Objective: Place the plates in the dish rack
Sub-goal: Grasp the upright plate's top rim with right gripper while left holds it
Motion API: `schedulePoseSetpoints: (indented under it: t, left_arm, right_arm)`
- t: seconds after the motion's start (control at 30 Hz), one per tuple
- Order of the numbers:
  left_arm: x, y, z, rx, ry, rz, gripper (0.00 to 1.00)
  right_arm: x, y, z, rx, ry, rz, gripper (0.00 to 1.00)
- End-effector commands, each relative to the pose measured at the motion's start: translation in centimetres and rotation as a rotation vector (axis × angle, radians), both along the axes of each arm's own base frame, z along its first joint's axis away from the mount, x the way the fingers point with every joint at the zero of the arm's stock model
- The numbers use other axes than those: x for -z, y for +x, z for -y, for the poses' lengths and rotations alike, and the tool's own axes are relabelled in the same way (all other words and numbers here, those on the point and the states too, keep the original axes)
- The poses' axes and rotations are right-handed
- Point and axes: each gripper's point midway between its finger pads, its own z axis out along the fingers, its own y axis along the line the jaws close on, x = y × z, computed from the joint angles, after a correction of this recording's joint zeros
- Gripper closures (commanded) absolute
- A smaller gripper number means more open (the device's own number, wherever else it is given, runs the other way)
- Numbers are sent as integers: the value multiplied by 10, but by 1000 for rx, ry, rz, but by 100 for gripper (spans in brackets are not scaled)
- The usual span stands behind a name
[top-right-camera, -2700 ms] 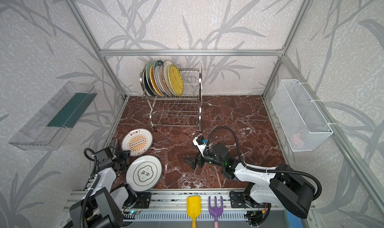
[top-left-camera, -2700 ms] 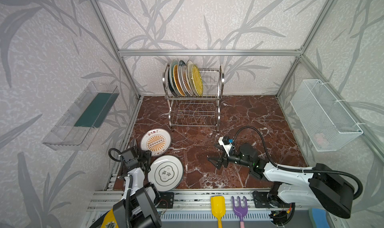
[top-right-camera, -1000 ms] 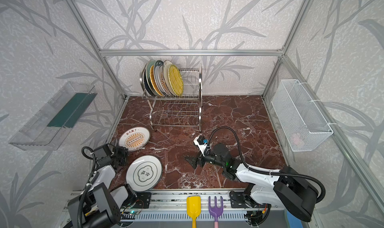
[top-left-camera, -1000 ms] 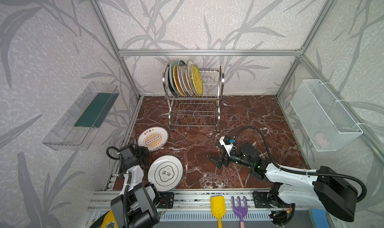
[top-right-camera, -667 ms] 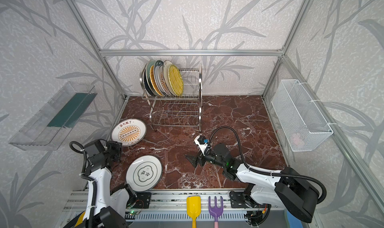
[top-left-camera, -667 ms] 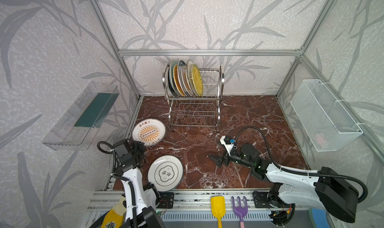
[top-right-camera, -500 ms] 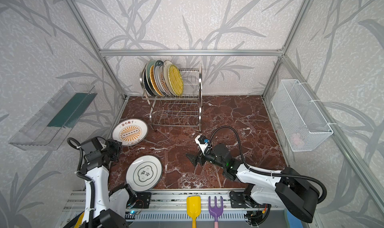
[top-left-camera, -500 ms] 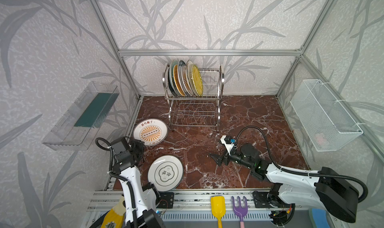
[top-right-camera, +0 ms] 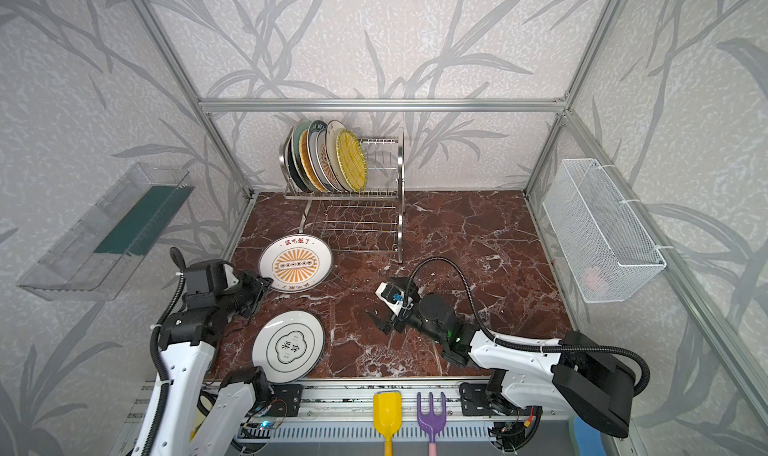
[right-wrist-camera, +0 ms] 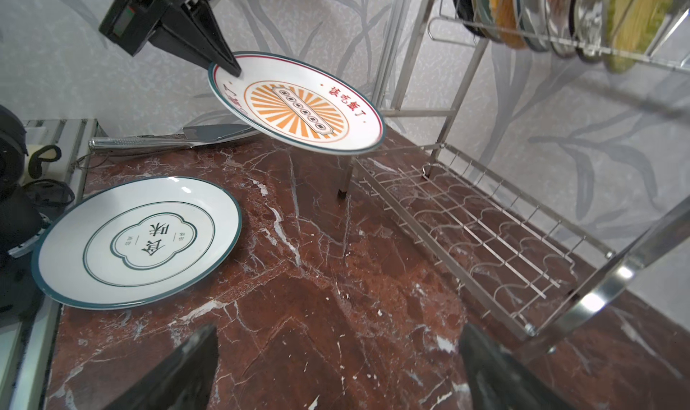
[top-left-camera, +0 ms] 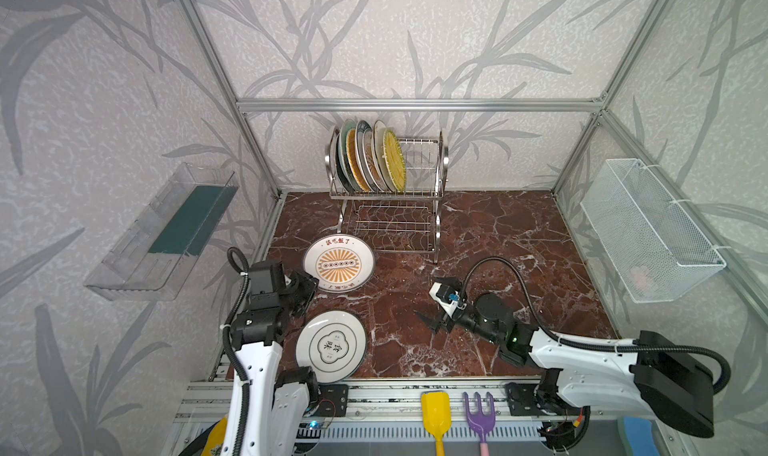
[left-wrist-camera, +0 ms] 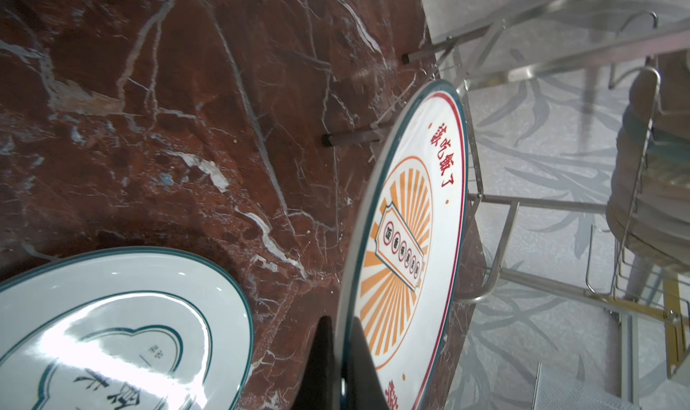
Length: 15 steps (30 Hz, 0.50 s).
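My left gripper [top-left-camera: 311, 280] is shut on the near rim of an orange-sunburst plate [top-left-camera: 338, 263], which hangs tilted above the marble table in front of the dish rack [top-left-camera: 440, 165]. The left wrist view shows the fingers [left-wrist-camera: 354, 356] clamped on either side of the plate's [left-wrist-camera: 410, 221] edge. A white plate with Chinese characters [top-left-camera: 331, 345] lies flat at the front left. Several plates [top-left-camera: 370, 155] stand in the rack's top tier; its lower tier [right-wrist-camera: 485, 221] holds nothing. My right gripper [top-left-camera: 426, 321] hovers open and empty over the middle of the table.
A white wire-mesh basket [top-left-camera: 648, 229] hangs on the right wall and a clear plastic tray [top-left-camera: 162, 229] on the left wall. A yellow spade [top-left-camera: 435, 410] and a purple fork [top-left-camera: 480, 412] hang off the front rail.
The left gripper has lifted the sunburst plate off the table and over the last half second carried it right, closer to the rack. The right arm has barely moved.
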Motion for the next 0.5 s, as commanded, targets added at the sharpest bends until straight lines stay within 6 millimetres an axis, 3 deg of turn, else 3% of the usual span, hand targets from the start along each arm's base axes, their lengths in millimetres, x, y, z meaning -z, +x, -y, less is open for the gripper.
schedulePoseSetpoints:
  t: [0.0, 0.27, 0.47]
  left_arm:
    - [-7, -1, 3, -44, 36, -37, 100]
    - [-29, -8, 28, -10, 150, -66, 100]
    - [-41, -8, 47, 9, 204, -69, 100]
  right_arm:
    - [-23, 5, -10, -3, -73, 161, 1]
    - [-32, -9, -51, -81, -259, 379, 1]
    - [-24, -10, -77, -121, -335, 434, 1]
